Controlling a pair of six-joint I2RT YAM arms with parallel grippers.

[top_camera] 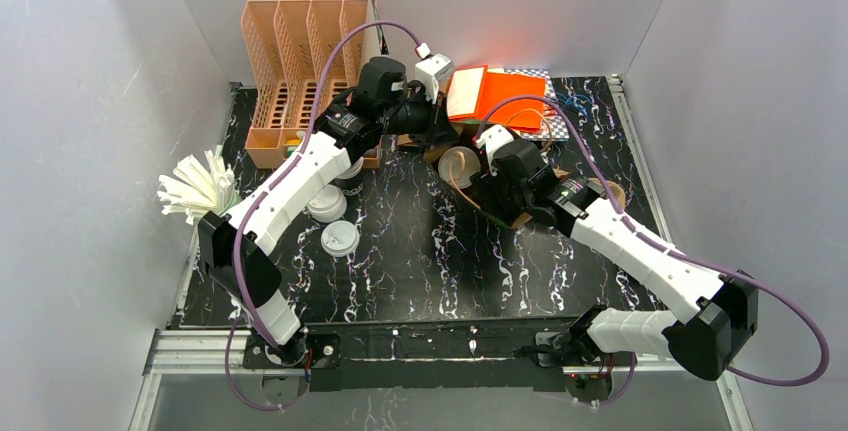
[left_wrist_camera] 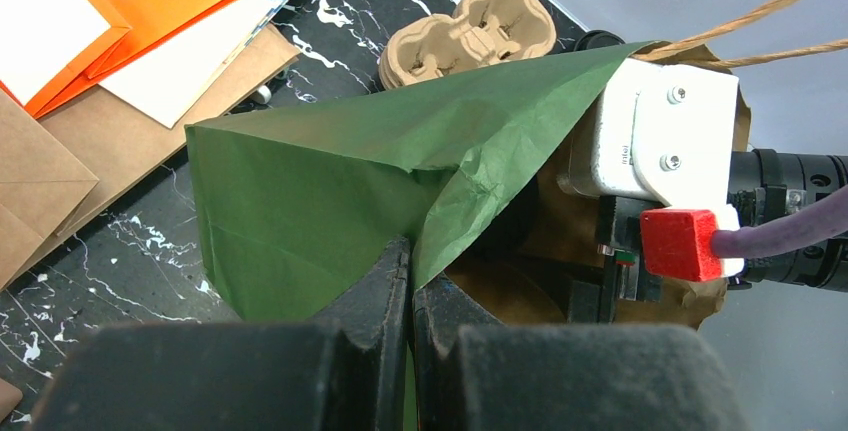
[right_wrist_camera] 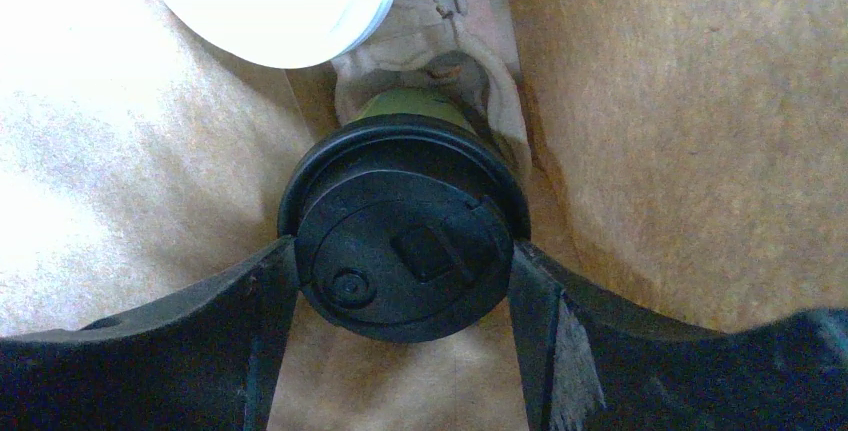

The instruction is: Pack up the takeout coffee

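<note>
At the far left, a fan of white paper-wrapped straws stands at the edge of the black marbled surface. A peach plastic slotted rack sits behind it, and loose round white lids lie just beside the left arm. The left claw is pressed together, pinching the edge of a creased green paper panel and holding it raised. Brown paper and twisted paper handles show past the panel. A moulded brown pulp cup carrier lies beyond, near an orange folder. To the right, inside the brown paper bag, the right claw is clamped on both sides of an olive-green cup with a round black plastic lid. The coffee sits deep in the bag, brown paper all around it.
</note>
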